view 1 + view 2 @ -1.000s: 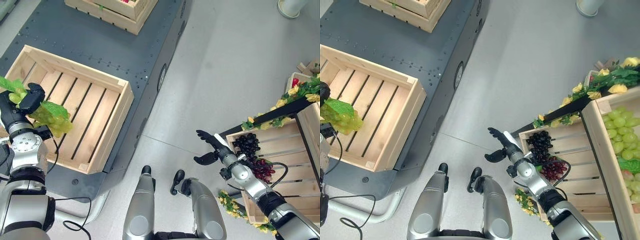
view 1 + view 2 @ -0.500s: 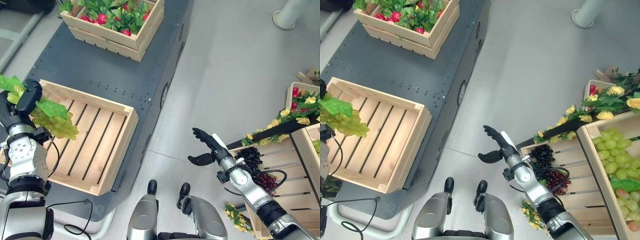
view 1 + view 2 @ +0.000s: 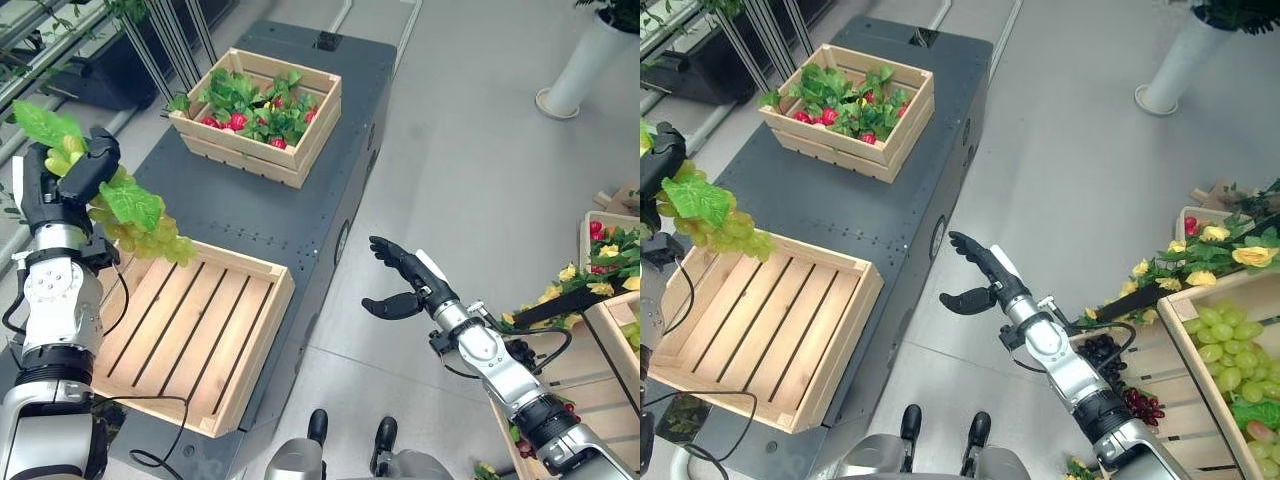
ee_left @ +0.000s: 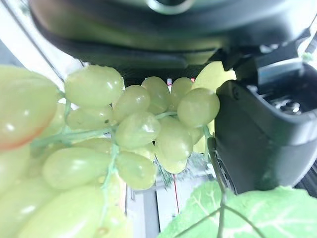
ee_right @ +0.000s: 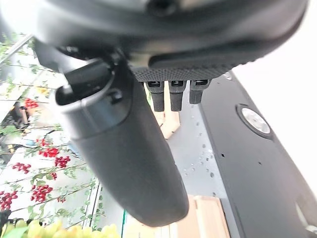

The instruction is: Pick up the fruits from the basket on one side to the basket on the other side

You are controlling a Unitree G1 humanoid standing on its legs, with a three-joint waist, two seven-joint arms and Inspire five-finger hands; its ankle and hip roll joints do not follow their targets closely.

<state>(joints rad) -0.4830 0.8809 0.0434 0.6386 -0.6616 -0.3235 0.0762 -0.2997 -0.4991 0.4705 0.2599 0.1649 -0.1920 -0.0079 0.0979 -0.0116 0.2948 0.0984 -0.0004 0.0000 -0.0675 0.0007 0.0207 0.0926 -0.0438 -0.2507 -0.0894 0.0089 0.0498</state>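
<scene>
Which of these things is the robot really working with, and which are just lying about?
In the job:
- green grape bunch, held in the left hand
- empty wooden crate below it
- right hand, open over the floor

Lying about:
- crate of red fruit and leaves
- yellow flowers

Green grape bunch [image 3: 140, 225] with leaves, hanging above the empty slatted wooden crate's [image 3: 190, 330] far-left corner.

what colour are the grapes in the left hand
Pale green, with green leaves; the grapes show best in the left wrist view.
</scene>
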